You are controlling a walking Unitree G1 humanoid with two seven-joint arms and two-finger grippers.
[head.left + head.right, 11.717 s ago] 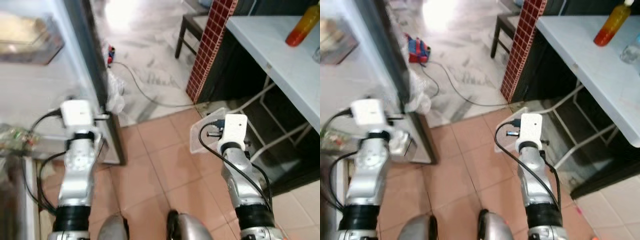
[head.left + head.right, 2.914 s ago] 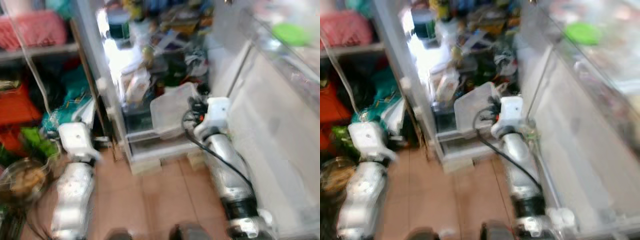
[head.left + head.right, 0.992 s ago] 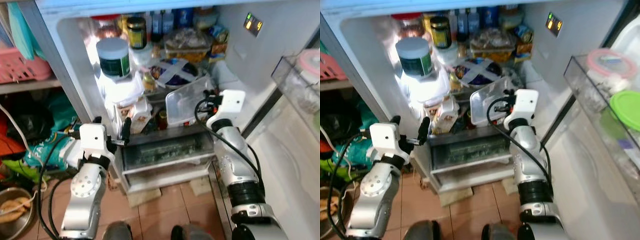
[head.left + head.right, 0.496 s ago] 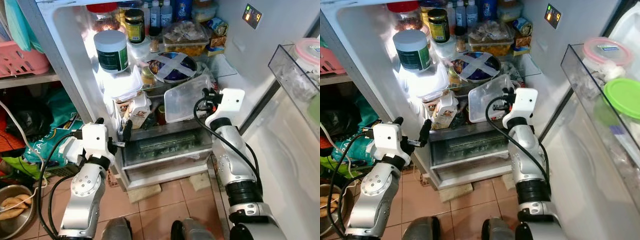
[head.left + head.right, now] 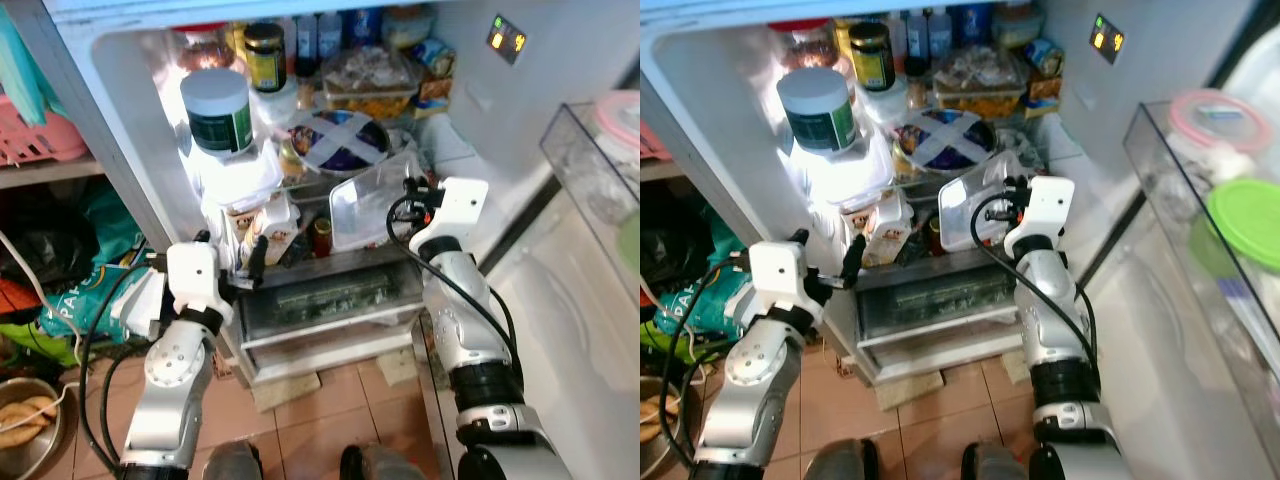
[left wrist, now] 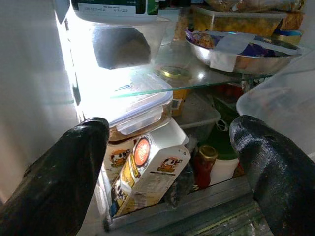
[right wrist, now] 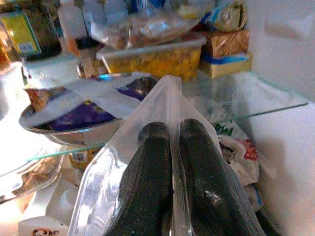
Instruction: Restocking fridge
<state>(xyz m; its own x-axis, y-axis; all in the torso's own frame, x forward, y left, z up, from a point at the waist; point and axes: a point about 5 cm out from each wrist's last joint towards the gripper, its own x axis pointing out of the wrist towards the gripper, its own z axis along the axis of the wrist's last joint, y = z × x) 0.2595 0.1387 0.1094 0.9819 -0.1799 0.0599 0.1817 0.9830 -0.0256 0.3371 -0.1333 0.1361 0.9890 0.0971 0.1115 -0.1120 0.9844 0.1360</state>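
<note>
The right gripper (image 7: 170,182) has its jaws pinched together on the thin wall of a clear plastic container (image 5: 372,207), which it holds tilted on edge in the open fridge (image 5: 130,150), just in front of the glass shelf (image 7: 256,105) and above the lower shelf. The left gripper (image 6: 167,162) hovers at the fridge's left side with its jaws wide apart, gripping nothing, looking in at a leaning milk carton (image 6: 150,169) and a small gold-lidded red jar (image 6: 204,162) on the lower shelf.

The step in hand looks to be sliding the container into a free spot. Space is the trouble: the glass shelf already carries a foil-covered metal bowl (image 5: 335,135) near its front edge and a tub of yellow food (image 7: 152,56) behind it, while the lower shelf is crowded too. To do it well, level the container first so it goes in flat, not edge-on, then ease it over the glass shelf's front edge toward the right side of that shelf, where a gap seems to be. Keep the pinch firm, since a thin wall can slip or flex, and go slowly past the metal bowl, which could tip
</note>
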